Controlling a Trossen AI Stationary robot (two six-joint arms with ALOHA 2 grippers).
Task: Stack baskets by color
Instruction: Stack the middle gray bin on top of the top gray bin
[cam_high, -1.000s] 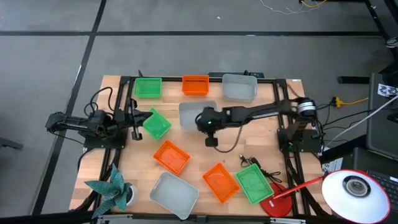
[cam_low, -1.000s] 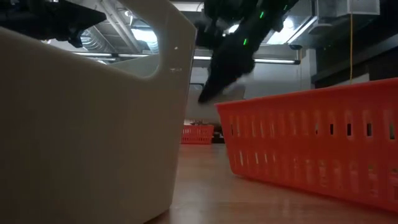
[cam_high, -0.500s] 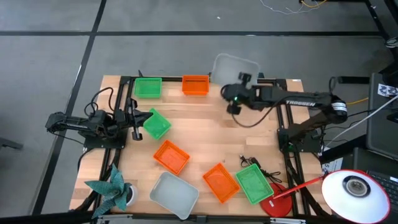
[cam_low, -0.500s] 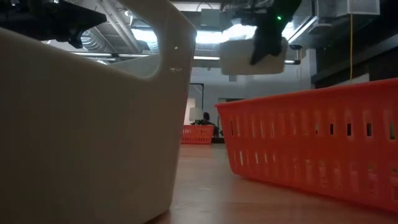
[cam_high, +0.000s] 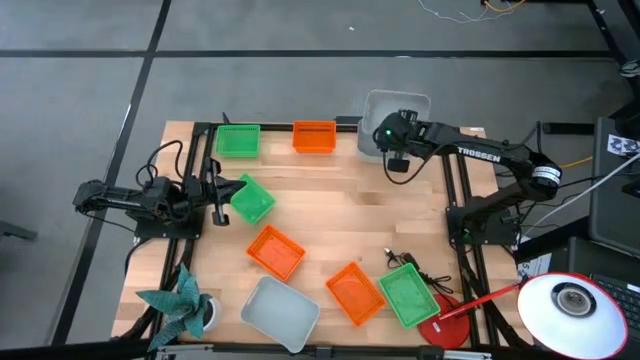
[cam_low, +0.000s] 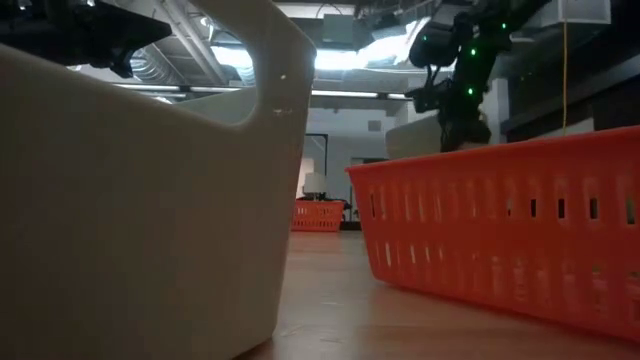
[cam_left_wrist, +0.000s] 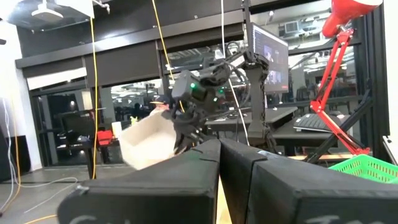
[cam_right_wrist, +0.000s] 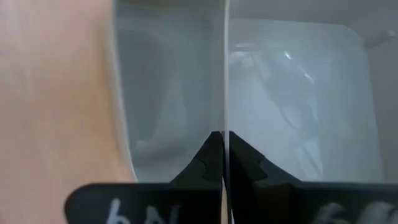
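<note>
Overhead, table-level, seemingly two close wrist views

- The right arm reaches from its base at the desk's right edge across to the far side, its forearm stretched long and nearly level.
- The right gripper (cam_high: 393, 150) points down at the far right corner, jaws closed on the thin wall of a pale grey basket (cam_high: 383, 112).
- The left arm sits folded at the desk's left edge.
- The left gripper (cam_high: 216, 190) has its jaws pressed together, holding nothing.

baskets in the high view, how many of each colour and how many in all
green baskets: 3
orange baskets: 3
pale grey baskets: 3, two of them overlapping at the back right
total: 9
</note>
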